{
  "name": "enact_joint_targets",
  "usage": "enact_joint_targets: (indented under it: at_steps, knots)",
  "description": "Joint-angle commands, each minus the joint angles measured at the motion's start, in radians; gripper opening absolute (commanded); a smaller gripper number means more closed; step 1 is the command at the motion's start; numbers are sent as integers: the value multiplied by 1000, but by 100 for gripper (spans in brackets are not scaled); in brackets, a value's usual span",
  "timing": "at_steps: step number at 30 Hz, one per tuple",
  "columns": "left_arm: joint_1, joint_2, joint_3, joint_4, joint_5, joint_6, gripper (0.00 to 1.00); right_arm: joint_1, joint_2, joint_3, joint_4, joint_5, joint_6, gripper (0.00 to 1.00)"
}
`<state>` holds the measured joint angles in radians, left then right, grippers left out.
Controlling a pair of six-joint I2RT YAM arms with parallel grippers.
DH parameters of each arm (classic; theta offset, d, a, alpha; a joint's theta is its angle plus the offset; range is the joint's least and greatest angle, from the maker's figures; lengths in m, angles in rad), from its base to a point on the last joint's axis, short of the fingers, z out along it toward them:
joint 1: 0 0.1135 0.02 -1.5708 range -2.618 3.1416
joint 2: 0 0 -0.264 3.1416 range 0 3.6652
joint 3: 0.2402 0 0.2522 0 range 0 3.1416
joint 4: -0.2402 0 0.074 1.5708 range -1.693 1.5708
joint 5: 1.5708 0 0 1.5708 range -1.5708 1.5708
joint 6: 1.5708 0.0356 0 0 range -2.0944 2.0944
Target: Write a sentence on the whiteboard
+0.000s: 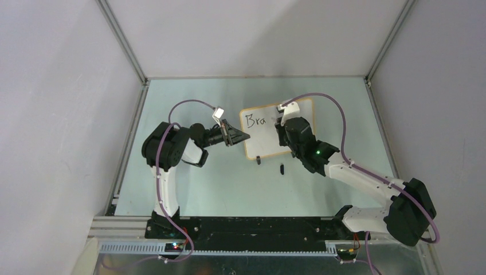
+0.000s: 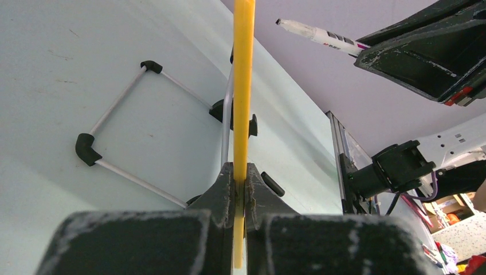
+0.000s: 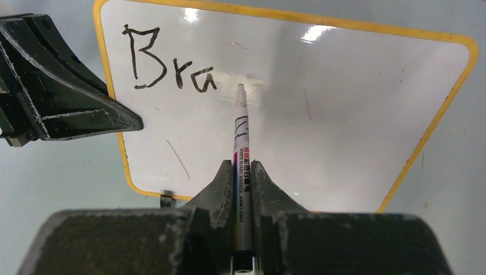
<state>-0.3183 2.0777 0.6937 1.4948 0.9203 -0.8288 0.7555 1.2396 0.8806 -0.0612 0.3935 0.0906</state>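
The whiteboard (image 1: 269,143) stands at the table's middle, white with a yellow-orange frame. The sentence (image 3: 169,63) reads "Bra" in black at the board's top left, also legible from above (image 1: 255,121). My left gripper (image 1: 245,136) is shut on the board's left edge; in the left wrist view that edge is a yellow strip (image 2: 243,86) pinched between the jaws (image 2: 241,186). My right gripper (image 3: 243,172) is shut on a white marker (image 3: 242,143). The marker's tip sits just right of the "a", close to the surface. In the top view the right gripper (image 1: 282,127) hangs over the board's right half.
A black marker cap (image 1: 282,168) lies on the table in front of the board, near a black clip foot (image 1: 259,160). A wire stand with black corners (image 2: 137,132) props the board from behind. Grey walls and metal rails enclose the table.
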Motion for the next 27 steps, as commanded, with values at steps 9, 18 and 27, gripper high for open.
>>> enact_joint_targets:
  at_steps: [9, 18, 27]
  knots:
    - [1, -40, -27, 36, 32, 21, 0, 16, -40, -41, 118, 54, -34, 0]
    - [0, -43, -32, 36, 28, 23, 0, 36, -39, -72, 171, 75, -46, 0]
    - [-2, -45, -31, 36, 31, 22, 0, 52, -42, -75, 188, 92, -44, 0]
